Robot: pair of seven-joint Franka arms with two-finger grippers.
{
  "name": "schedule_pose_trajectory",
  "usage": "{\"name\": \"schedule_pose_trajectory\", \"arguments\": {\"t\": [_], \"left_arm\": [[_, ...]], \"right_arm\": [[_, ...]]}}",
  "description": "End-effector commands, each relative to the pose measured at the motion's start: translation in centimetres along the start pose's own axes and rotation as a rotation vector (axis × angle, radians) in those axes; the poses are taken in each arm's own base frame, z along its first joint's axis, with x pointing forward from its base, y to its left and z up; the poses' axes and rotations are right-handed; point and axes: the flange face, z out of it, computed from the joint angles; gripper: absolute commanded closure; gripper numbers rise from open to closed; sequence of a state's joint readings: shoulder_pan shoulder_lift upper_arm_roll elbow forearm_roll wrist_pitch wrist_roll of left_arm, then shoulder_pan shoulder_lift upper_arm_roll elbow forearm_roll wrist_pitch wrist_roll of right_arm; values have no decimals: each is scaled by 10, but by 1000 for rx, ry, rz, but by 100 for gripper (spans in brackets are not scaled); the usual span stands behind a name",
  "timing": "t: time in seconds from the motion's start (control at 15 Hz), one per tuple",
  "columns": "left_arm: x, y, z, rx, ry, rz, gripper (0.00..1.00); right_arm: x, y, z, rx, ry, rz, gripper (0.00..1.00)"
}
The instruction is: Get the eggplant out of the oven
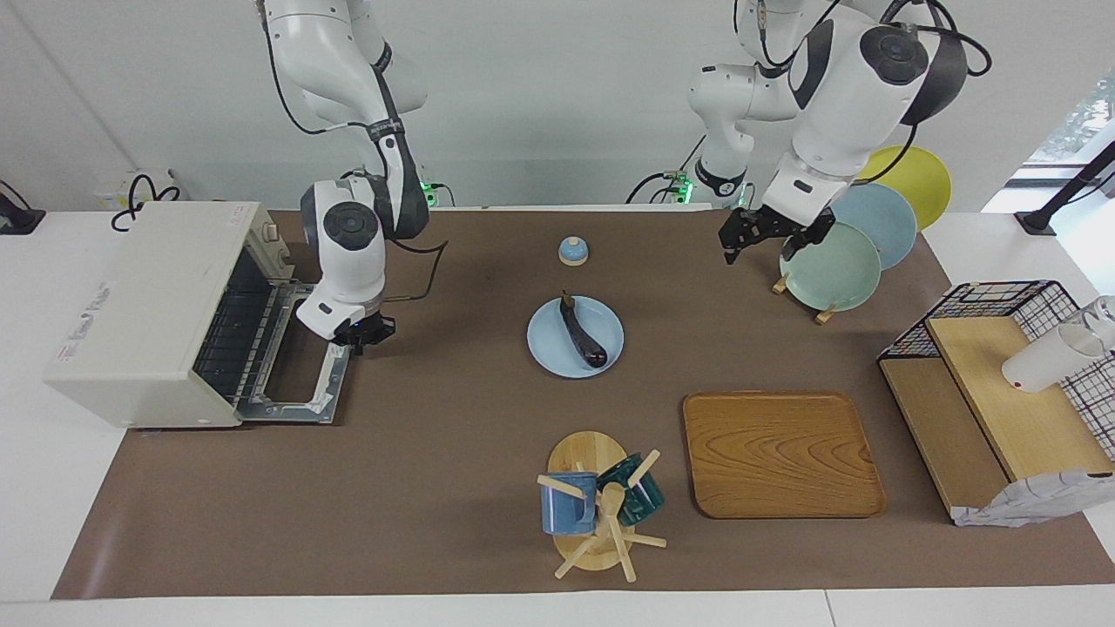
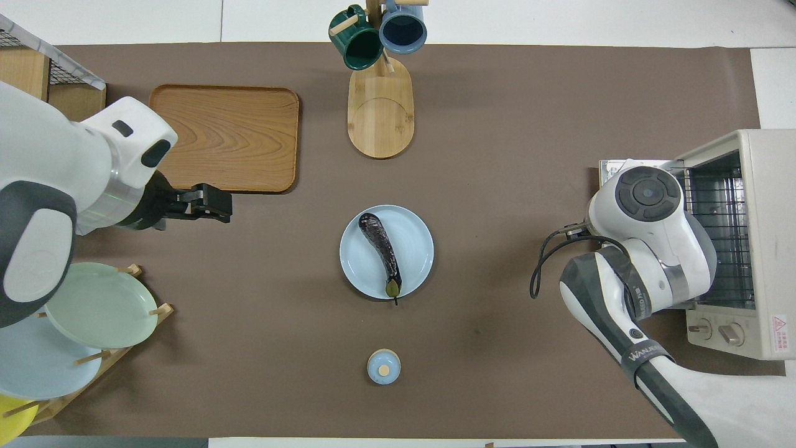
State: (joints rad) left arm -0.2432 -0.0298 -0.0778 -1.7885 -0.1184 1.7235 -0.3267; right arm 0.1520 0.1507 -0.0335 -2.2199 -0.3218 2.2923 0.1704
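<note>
1. Facing view shows us the eggplant [image 1: 583,333] lying on a blue plate [image 1: 547,347] at mid-table, stem end toward the robots, well apart from the oven [image 1: 148,309].
2. We see the oven's door [image 1: 300,357] dropped flat at the right arm's end of the table, rack bare.
3. We find the right gripper [image 1: 360,333] over the door's handle edge, clenched on nothing.
4. We find the left gripper [image 1: 765,233] spread wide and empty, beside the plate rack [image 1: 836,266].
5. We note a small lidded jar [image 1: 572,251] nearer the robots than the plate.
</note>
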Motion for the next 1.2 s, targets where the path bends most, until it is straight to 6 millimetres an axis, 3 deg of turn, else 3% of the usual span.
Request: {"name": "schedule_pose_trajectory", "arguments": {"t": [0.0,0.27,0.4,0.6,0.8,1.0,1.13], "left_arm": [[-2,49,33,-30,9,-66,0],[-16,122,104,-53,49,-63,0],[-18,156,142,-63,56,-99,0],[-25,183,187,-49,34,-114,0],[-33,203,235,-24,12,-111,0],[-34,202,250,-13,2,-112,0],[-42,207,263,-1,-9,-109,0]], "right_arm": [[-13,5,14,-11,27,-31,100],[-6,13,4,-116,29,-155,100],[9,29,-23,-145,11,-210,100],[24,60,-62,-164,-28,-236,100],[19,100,-80,-133,-49,-242,100],[7,145,-80,-62,-56,-242,100],[1,167,-93,-26,-73,-228,100]]}}
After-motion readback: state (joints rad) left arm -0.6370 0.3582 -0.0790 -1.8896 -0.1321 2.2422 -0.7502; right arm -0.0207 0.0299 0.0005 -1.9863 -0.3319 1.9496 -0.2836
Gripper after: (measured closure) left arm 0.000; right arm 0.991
